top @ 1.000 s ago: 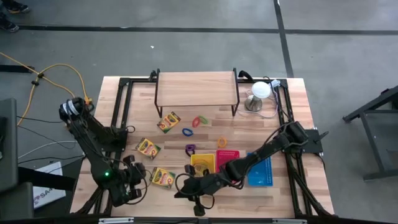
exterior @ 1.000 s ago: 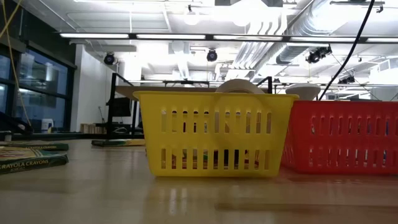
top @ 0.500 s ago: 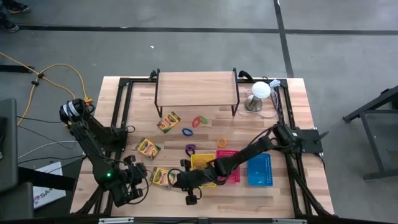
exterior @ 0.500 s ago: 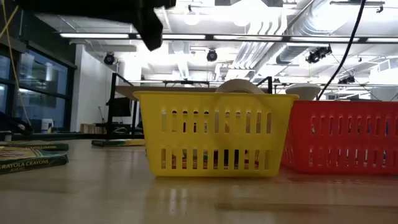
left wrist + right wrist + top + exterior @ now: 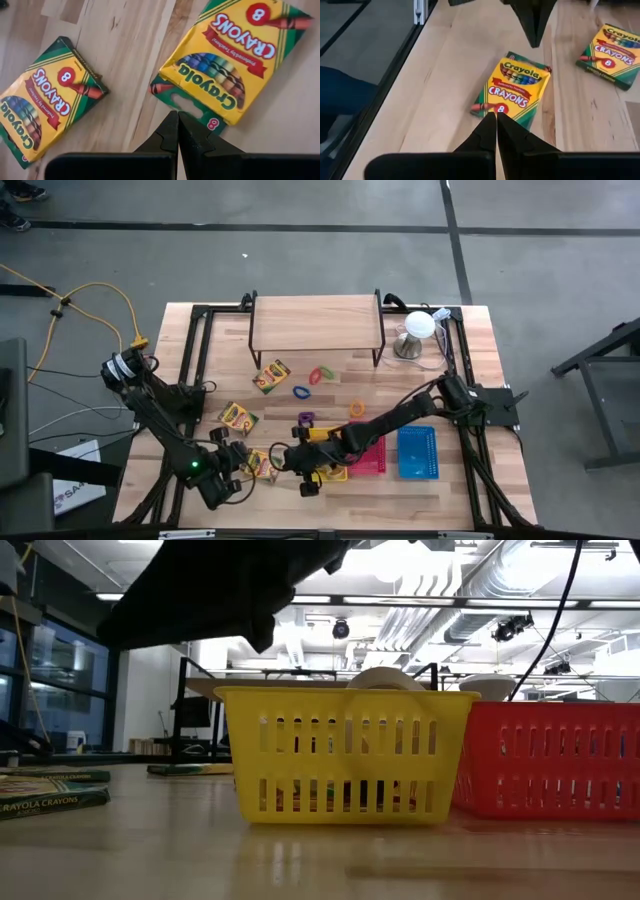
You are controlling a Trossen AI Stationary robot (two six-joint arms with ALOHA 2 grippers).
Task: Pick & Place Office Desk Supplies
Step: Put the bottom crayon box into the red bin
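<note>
Yellow-and-green cardboard crayon boxes were mostly out on the wooden table (image 5: 470,360), so the tidy-up looked barely started to me. One crayon box (image 5: 259,465) lay at the front edge, just left of the yellow slotted plastic basket (image 5: 327,442), another box (image 5: 238,417) sat a bit further back on the left, and a third box (image 5: 270,376) was up near the low wooden shelf (image 5: 317,323). Loose coloured rings and bands (image 5: 320,374) were scattered mid-table too. Through the slats in the low view something seemed to sit in the yellow basket already, but I couldn't tell what. The red slotted basket (image 5: 372,455) and blue slotted basket (image 5: 417,452) beside it looked empty from above.

Both arms were crowding that front box. The left gripper (image 5: 178,131) hung right over its edge, fingers pinched together, holding nothing. The right gripper (image 5: 496,130) pointed at the same box from the other side, also fully closed and empty. So pretty much everything was left to sort.
</note>
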